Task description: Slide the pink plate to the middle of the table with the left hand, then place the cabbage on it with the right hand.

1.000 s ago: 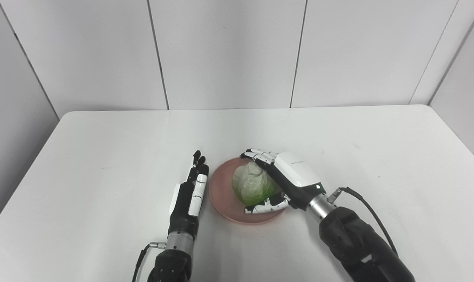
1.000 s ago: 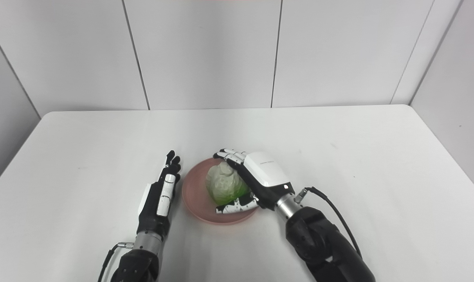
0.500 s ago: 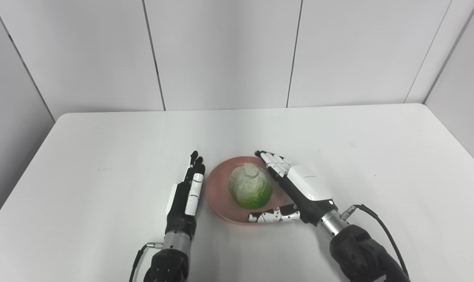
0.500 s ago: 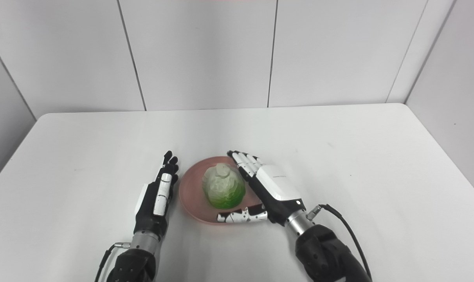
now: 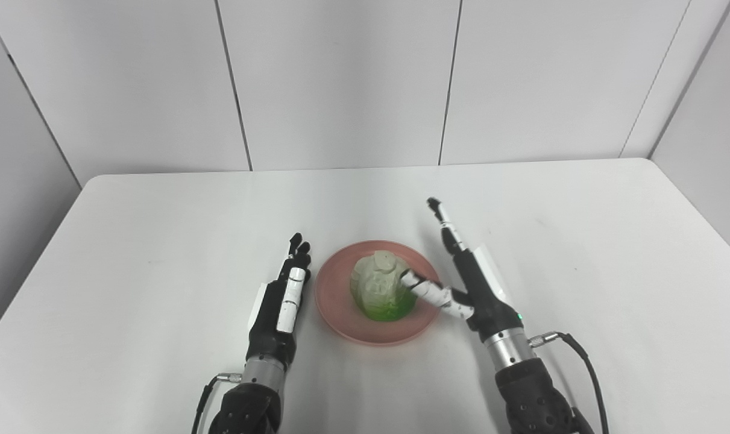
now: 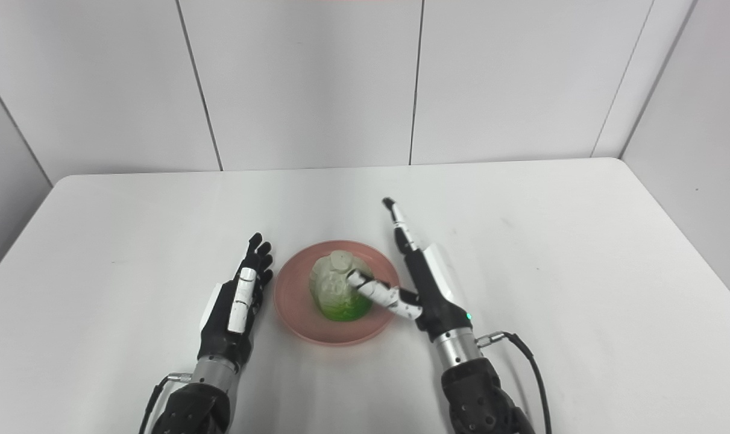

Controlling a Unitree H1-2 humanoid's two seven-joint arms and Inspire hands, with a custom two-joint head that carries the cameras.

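Both hands empty: right hand [image 5: 473, 283] spread edge-up, thumb over cabbage [image 5: 381, 293]; left hand [image 5: 280, 301] flat-fingered beside pink plate [image 5: 346, 313]. Cabbage sits on plate, mid-table. Looks light, leafy-soft, roundish; cup its sides, don't squeeze.

A: How is the left robot hand [image 5: 278, 301] posed?
B: Edge-on, fingers straight and held together, pointing away, holding nothing.

A: And the right robot hand [image 5: 470, 283]?
B: Also edge-on and empty, its fingers [image 5: 446, 226] stretched forward, the thumb splayed out to the left. Both forearms enter from the bottom edge.
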